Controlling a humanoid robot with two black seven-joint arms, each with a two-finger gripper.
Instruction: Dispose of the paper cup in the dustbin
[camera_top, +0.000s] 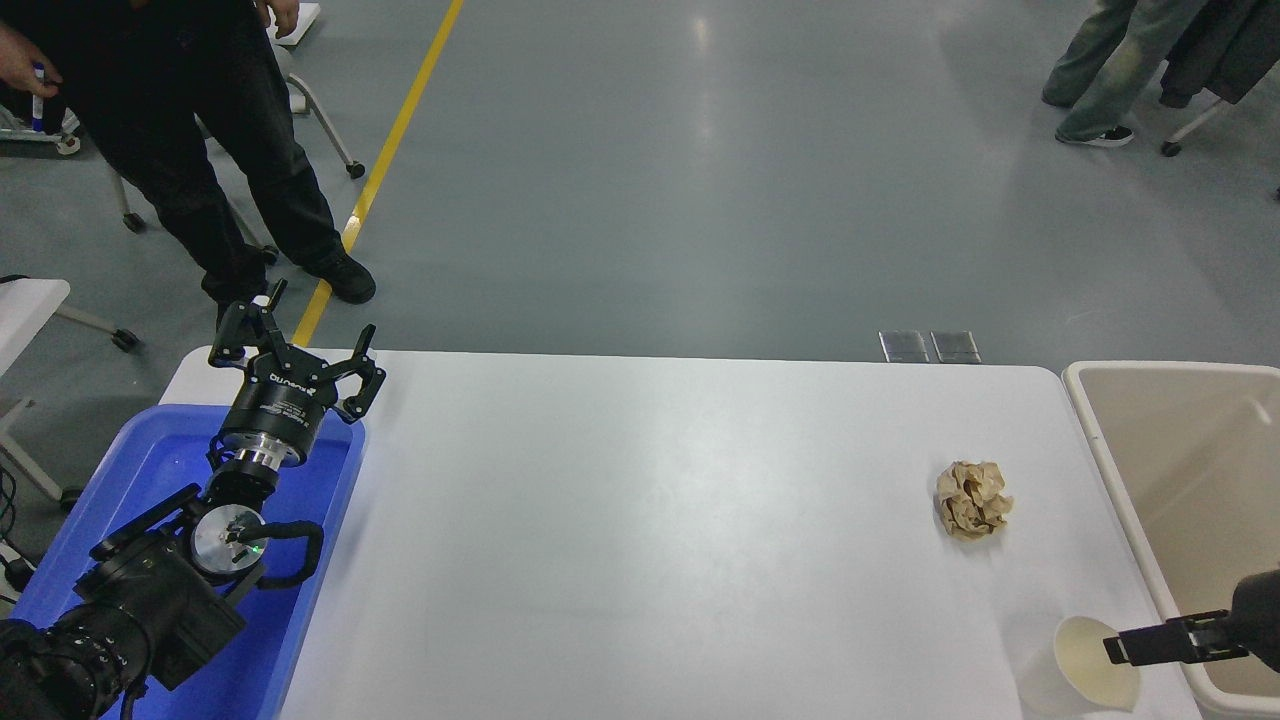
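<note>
The paper cup (1075, 672) lies tilted on the table's front right corner, white outside and cream inside, its round mouth facing up. My right gripper (1128, 647) comes in from the right edge, and its black tip reaches over the right side of the cup's rim. Most of it is out of view. The dustbin (1098, 430), large and beige, stands just past the table's right edge, right of the cup. My left gripper (300, 335) is parked open over the blue tray at the lower left.
A crumpled brown paper ball (972, 499) lies on the table (650, 520) behind the cup. A blue plastic tray (150, 470) sits at the left end. A person in black (190, 130) stands at the far left; another person's legs (1100, 70) show at the top right.
</note>
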